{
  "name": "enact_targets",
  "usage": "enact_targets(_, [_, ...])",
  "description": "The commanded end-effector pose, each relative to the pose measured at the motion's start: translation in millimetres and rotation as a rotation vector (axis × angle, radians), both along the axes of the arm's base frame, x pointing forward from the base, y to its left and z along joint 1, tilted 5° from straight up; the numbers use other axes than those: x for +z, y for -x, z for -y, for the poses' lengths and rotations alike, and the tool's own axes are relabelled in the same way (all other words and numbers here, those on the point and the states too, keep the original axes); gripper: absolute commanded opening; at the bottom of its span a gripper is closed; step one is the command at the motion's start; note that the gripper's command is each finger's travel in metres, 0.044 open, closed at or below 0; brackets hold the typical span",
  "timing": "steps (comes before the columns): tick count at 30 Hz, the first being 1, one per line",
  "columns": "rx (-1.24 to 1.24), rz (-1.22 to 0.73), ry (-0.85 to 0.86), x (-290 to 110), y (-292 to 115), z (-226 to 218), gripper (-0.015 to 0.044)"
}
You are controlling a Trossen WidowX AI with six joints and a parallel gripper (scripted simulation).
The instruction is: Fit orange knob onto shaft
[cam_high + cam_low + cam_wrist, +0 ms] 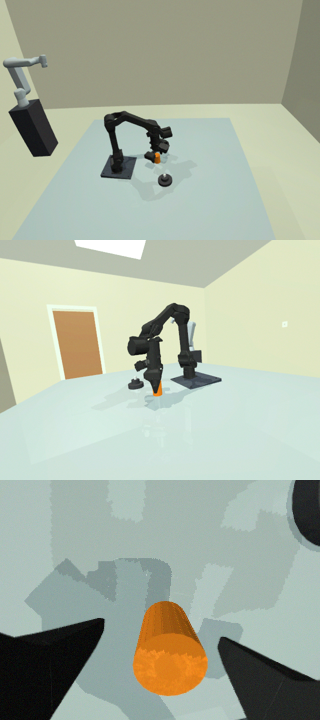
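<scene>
The orange knob (170, 652) hides its hole underneath, and the pedestal (307, 510) is cut off by the wrist view's edge.

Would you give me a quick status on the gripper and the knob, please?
Gripper open, fingers either side of the orange knob, holding nothing. Knob upright on the table, not yet on the shaft. Pedestal apart; nothing seen between.

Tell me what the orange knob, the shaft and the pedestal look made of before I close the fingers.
Orange knob: looks like matte plastic, with faint vertical ribbing on its side and no glint. Shaft: pale silver-white, probably metal, though too small to show a shine. Pedestal: flat dark grey, dull finish; painted metal or plastic, can't tell. The fingers are open on either side of the knob.
</scene>
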State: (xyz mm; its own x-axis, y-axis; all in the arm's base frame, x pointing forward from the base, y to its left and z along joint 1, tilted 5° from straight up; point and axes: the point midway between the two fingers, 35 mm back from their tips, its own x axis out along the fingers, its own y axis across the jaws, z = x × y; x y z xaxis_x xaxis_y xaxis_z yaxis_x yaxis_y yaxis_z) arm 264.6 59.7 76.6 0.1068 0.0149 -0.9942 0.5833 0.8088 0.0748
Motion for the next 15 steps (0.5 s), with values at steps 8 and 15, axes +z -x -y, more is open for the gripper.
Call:
enact_targets(8, [-0.001,-0.004,0.004,-17.7,0.8,1.0,0.0440])
enact_targets(15, [-0.001,-0.004,0.004,-17.7,0.8,1.0,0.0256])
